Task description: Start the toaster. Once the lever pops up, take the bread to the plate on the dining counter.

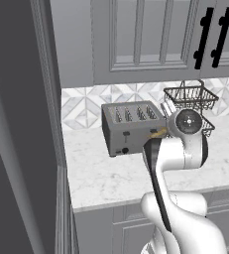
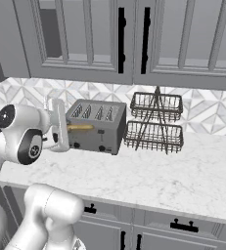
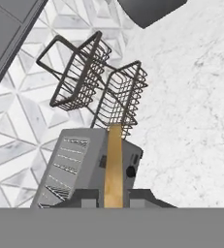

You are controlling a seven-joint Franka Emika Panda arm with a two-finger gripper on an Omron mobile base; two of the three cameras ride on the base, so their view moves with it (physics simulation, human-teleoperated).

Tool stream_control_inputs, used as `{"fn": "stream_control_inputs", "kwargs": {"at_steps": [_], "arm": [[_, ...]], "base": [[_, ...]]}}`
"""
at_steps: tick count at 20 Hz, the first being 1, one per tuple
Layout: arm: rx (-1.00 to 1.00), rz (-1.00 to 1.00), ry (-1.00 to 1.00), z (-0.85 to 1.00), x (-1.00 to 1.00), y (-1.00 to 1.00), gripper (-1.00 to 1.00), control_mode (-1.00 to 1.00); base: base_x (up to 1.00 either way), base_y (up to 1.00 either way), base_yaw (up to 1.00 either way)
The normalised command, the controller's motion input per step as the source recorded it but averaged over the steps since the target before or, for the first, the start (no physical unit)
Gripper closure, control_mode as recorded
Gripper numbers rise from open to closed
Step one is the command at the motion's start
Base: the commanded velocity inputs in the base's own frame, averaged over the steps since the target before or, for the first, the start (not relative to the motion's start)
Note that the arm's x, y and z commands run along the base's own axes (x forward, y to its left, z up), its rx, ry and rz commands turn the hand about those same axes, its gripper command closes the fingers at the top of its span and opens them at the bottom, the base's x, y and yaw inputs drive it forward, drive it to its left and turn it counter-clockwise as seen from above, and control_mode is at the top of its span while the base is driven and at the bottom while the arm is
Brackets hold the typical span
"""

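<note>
My gripper (image 2: 68, 128) is shut on the bread (image 2: 80, 127), a thin golden-tan slice seen edge-on. It holds the slice level, just in front of the toaster's front face and clear of the slots. In the hand view the bread (image 3: 114, 164) rises straight up from between my fingertips (image 3: 90, 197), across the toaster (image 3: 70, 169). The grey four-slot toaster (image 2: 97, 122) stands on the marble worktop (image 2: 183, 171) against the tiled wall, with its black knobs low on the front. The left base view shows the toaster (image 1: 128, 124) with the bread (image 1: 159, 133) at its right front corner. The plate and the dining counter are out of view.
A two-tier dark wire basket rack (image 2: 156, 122) stands right of the toaster, close to it; the left base view also shows the rack (image 1: 190, 96). Grey upper cabinets (image 2: 85, 34) hang overhead. A tall dark panel (image 1: 17, 129) walls off the worktop's left end.
</note>
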Motion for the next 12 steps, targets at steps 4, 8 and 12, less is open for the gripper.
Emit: {"fn": "stream_control_inputs", "kwargs": {"at_steps": [4,8,12], "arm": [[0.0,-0.17,0.0,0.0,-0.16,-0.04,1.0,-1.0],[0.0,-0.16,0.0,0.0,-0.19,-0.16,1.0,-1.0],[0.0,-0.04,0.0,0.0,-0.06,-0.06,1.0,1.0]], "base": [[0.0,0.0,0.0],[0.0,0.0,0.0],[-0.13,-0.29,-0.18]]}}
